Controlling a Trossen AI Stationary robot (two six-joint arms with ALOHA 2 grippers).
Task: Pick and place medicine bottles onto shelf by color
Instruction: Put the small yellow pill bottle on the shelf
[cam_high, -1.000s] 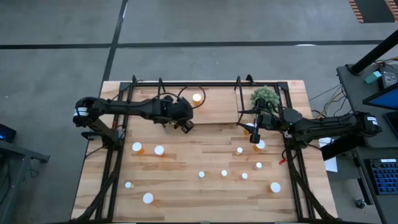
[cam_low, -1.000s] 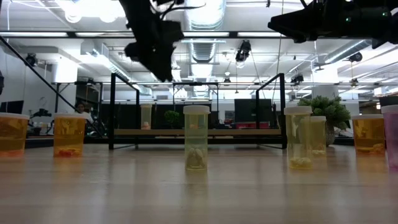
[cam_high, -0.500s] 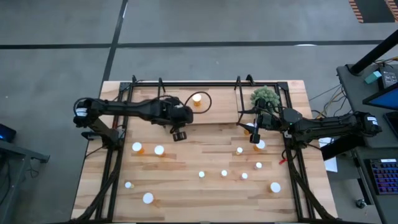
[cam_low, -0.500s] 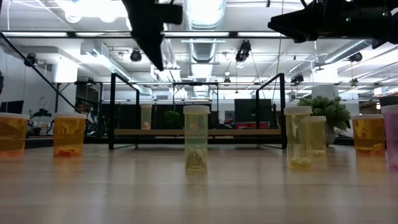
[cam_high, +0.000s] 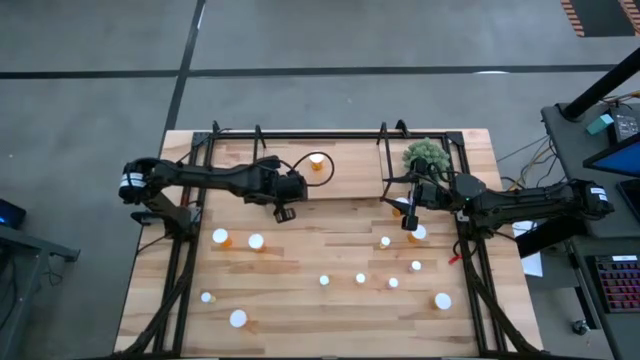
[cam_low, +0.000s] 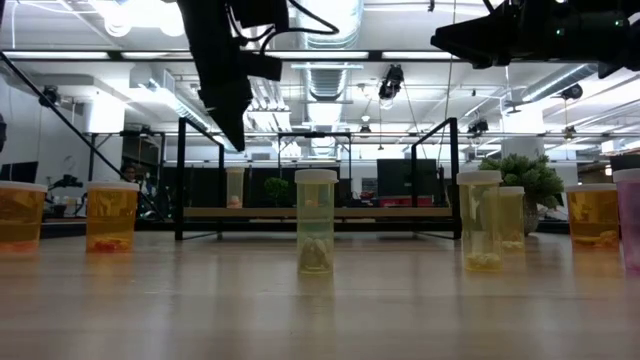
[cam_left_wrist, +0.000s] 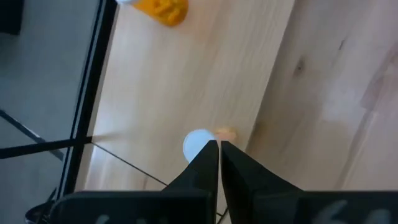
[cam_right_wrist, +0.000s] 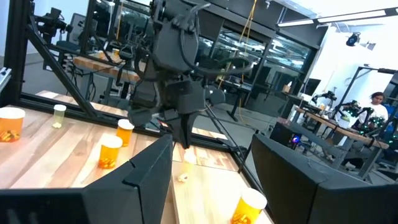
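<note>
Several medicine bottles with white caps stand on their bases on the wooden table, such as an orange pair (cam_high: 220, 237), (cam_high: 256, 241) and a pale one (cam_low: 316, 220). One orange bottle (cam_high: 317, 161) stands on the shelf (cam_high: 350, 165) at the back. My left gripper (cam_high: 283, 213) is shut and holds nothing. It hangs above the table just in front of the shelf, over a white-capped bottle (cam_left_wrist: 196, 144). My right gripper (cam_high: 409, 222) hovers open with nothing between its fingers, above the table's right part.
A green spiky plant (cam_high: 427, 153) sits at the back right beside the shelf's black frame (cam_high: 385, 140). More bottles are scattered over the near half of the table (cam_high: 361, 279), (cam_high: 442, 300), (cam_high: 238, 318). Bare wood lies between the two grippers.
My left gripper has shut on nothing. It has drawn back from the shelf toward the table's near-left, sunk a little and rolled at the wrist. The orange bottle stays upright on the shelf.
</note>
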